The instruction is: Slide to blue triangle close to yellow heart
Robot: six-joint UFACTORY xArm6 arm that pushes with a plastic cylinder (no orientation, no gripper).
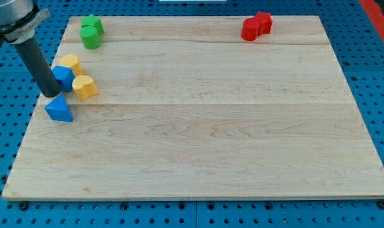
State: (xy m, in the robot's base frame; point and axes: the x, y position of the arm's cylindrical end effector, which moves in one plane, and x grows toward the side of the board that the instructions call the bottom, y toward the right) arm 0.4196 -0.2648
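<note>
My tip rests just at 11 o'clock of the blue triangle. The yellow heart sits near, at 1 o'clock of it.

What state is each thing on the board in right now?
my tip: down on the board, just above the blue triangle, left of the blue block
blue triangle: below-left of the yellow heart, small gap
yellow heart: flat, beside the blue block
blue block: between two yellow pieces
yellow block: behind the blue block
green blocks: paired, top left
red blocks: paired, top right
</note>
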